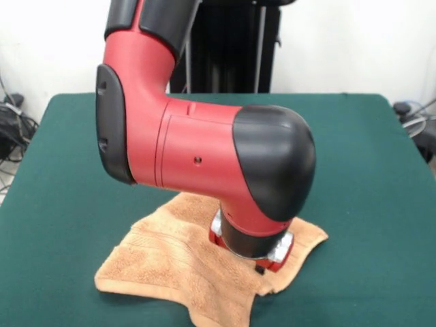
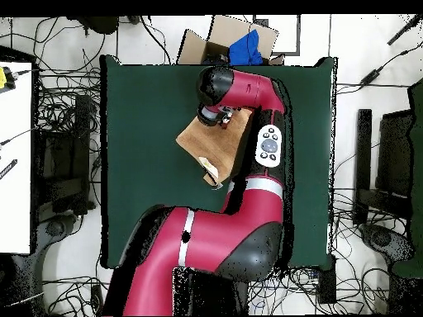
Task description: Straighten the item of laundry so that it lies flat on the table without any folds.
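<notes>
Gripper [image 1: 261, 267] sits low on the towel [image 1: 170, 262]; its fingers partly hide under the wrist, so we cannot tell their state. Left to right in the front view, we see the towel's flat 9 o'clock corner, a rumpled middle, then a folded-under edge toward 3 o'clock. On the table [image 1: 368, 191] it lies near the front. We judge it soft, light and grippy; pinch a corner.

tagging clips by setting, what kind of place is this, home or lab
Most likely a robotics lab or test cell, not a home: a red arm works over a green-covered table holding only a towel, and loose cables and equipment lie on the floor around it.
</notes>
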